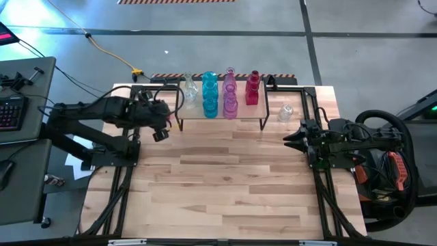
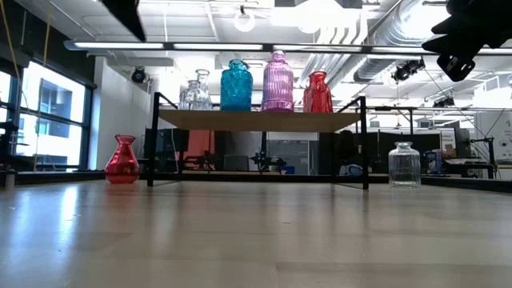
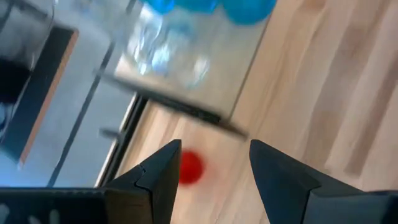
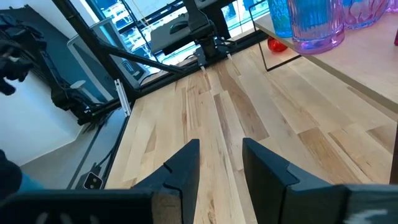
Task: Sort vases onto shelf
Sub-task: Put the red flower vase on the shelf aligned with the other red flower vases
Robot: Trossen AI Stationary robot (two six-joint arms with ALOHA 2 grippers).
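While vases (image 1: 220, 94) crowd the shelf (image 1: 242, 112), both arms hang empty.
Left gripper (image 3: 212, 174) gapes above the red vase (image 3: 189, 167) beside the shelf; right gripper (image 4: 219, 160) stands parted, empty.

One camera looks straight down on my table (image 1: 225, 184); another sits level on it, facing the shelf (image 2: 260, 120). My wrist cameras look past my fingers, both catching that shelf.

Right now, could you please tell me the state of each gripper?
Left gripper: open, empty, above the red vase beside the shelf.
Right gripper: open, empty, over the table.
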